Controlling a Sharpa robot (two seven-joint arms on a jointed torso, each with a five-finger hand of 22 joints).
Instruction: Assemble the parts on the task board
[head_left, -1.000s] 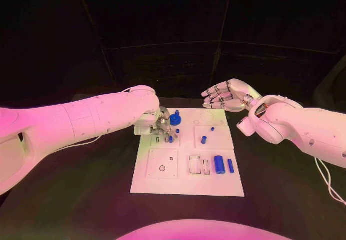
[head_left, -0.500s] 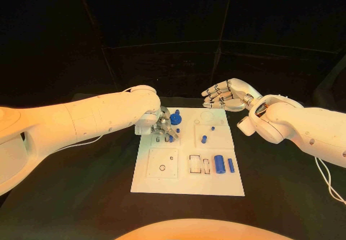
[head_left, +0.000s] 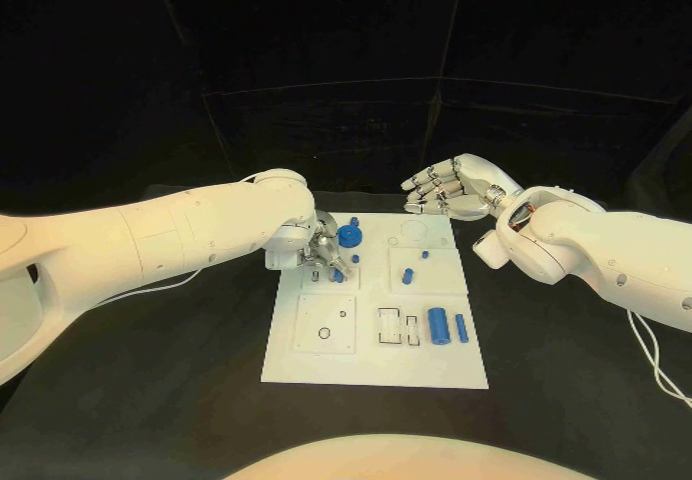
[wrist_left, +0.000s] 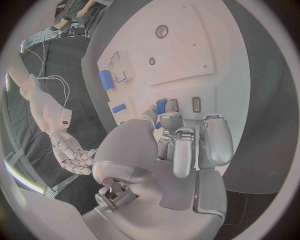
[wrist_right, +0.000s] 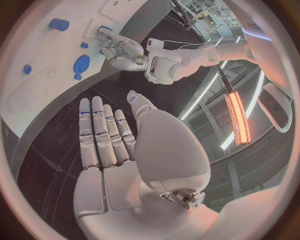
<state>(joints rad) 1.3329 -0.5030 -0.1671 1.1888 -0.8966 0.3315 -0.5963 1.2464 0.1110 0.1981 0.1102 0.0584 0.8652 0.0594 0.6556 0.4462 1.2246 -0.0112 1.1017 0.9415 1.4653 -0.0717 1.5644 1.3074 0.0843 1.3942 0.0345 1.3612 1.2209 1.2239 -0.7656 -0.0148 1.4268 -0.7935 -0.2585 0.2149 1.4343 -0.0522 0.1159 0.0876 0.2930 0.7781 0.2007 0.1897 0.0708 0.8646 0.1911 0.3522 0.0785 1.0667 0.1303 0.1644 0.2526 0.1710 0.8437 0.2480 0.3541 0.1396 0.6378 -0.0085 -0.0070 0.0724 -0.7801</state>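
The task board (head_left: 378, 372) lies in the middle of the black worktop (head_left: 173, 400); the left hand (head_left: 320, 257) is held over its far left part, fingers (wrist_left: 182, 150) curled around a small blue part (wrist_left: 161, 106); the right hand (head_left: 454, 190) hovers beyond the board's far edge, fingers (wrist_right: 100, 132) wide and holding nothing; other blue parts (head_left: 437, 326) lie near the board's right edge.

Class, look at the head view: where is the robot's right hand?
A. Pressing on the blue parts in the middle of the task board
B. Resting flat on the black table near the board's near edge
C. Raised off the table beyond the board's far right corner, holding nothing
C: the right hand hangs beyond the far right corner of the task board, its fingers held out straight with nothing in them.
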